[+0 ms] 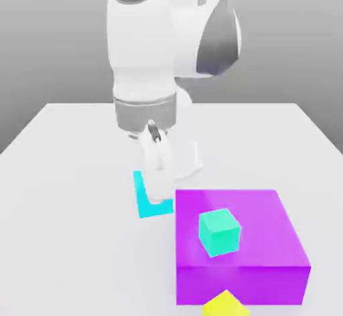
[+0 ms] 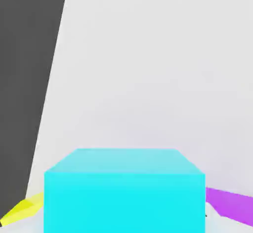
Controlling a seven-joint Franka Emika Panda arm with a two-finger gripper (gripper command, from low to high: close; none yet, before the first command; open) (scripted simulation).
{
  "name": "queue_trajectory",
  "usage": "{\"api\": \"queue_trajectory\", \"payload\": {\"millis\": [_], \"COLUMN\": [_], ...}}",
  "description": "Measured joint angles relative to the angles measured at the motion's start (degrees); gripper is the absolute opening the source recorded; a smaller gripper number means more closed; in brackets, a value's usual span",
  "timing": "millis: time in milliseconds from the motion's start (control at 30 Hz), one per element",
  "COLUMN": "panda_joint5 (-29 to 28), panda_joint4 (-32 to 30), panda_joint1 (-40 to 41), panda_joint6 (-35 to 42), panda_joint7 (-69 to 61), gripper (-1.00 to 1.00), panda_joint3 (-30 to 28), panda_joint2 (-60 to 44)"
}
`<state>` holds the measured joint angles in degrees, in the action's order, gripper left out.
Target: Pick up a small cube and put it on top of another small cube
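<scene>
The small cyan cube (image 1: 142, 193) is held in my gripper above the white table just behind the purple block, toward the exterior view's left. My gripper (image 1: 158, 193) has it between its fingers and covers most of the cube, so only one side and one edge of the cyan show. In the hand view the cyan cube (image 2: 123, 192) sits very close to the camera. A mint-teal cube (image 1: 219, 231) stands on top of the purple block (image 1: 268, 234).
The large purple block (image 2: 230, 205) sits right beside the cyan cube. A yellow cube (image 1: 226, 305) lies at the block's front, and the yellow cube (image 2: 22, 210) shows in the hand view too. The white table (image 1: 60, 194) spreads to the exterior view's left.
</scene>
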<state>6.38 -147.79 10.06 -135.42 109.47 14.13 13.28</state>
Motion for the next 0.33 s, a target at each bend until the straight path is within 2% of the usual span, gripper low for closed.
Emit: {"api": "queue_trajectory", "payload": {"millis": [67, 200, 233, 333], "panda_joint5": [-0.41, -2.39, -2.77, -2.77], "panda_joint4": [0.61, -1.30, -1.80, -1.80], "panda_joint1": [-2.68, -3.07, -3.05, -3.05], "panda_joint6": [1.36, -5.74, -7.53, -7.53], "panda_joint7": [-2.05, -1.42, -1.15, -1.15], "gripper": [-1.00, -1.00, 1.00, 1.00], "panda_joint3": [2.29, 4.02, 4.18, 4.18], "panda_joint2": [0.51, -4.97, -6.27, -6.27]}}
